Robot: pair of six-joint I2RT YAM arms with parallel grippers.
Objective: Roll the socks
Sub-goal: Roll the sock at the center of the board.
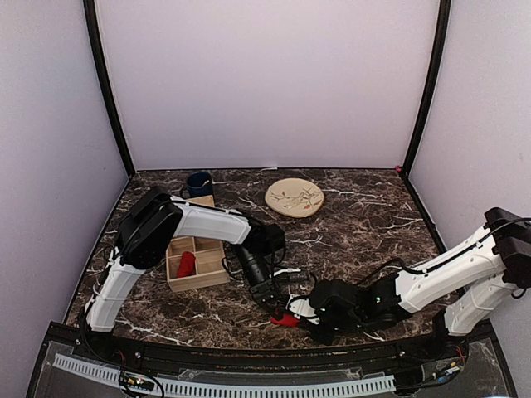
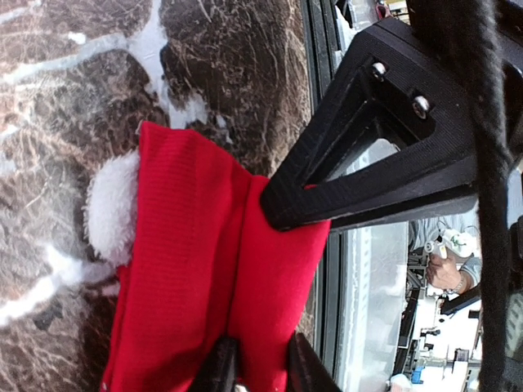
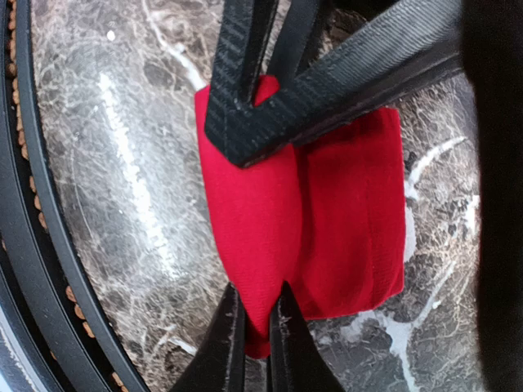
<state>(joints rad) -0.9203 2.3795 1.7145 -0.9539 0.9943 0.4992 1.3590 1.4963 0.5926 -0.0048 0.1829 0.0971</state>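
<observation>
A folded red sock (image 2: 188, 269) with a fluffy white patch lies on the marble near the table's front edge, small in the top view (image 1: 287, 320). My left gripper (image 2: 260, 353) is opening around a raised fold of it, red fabric lying between both fingers. From the opposite side my right gripper (image 3: 260, 314) is shut on the sock's (image 3: 343, 220) edge, its fingers nearly touching through the cloth. The two grippers meet over the sock (image 1: 290, 305), each showing as a black frame in the other's wrist view. A second red sock (image 1: 186, 264) lies in a wooden box.
The wooden compartment box (image 1: 199, 278) stands under the left arm's elbow. A dark blue mug (image 1: 199, 183) sits behind it, and a round beige plate (image 1: 294, 197) lies at the back centre. The table's black front rail (image 3: 33, 245) runs close beside the sock.
</observation>
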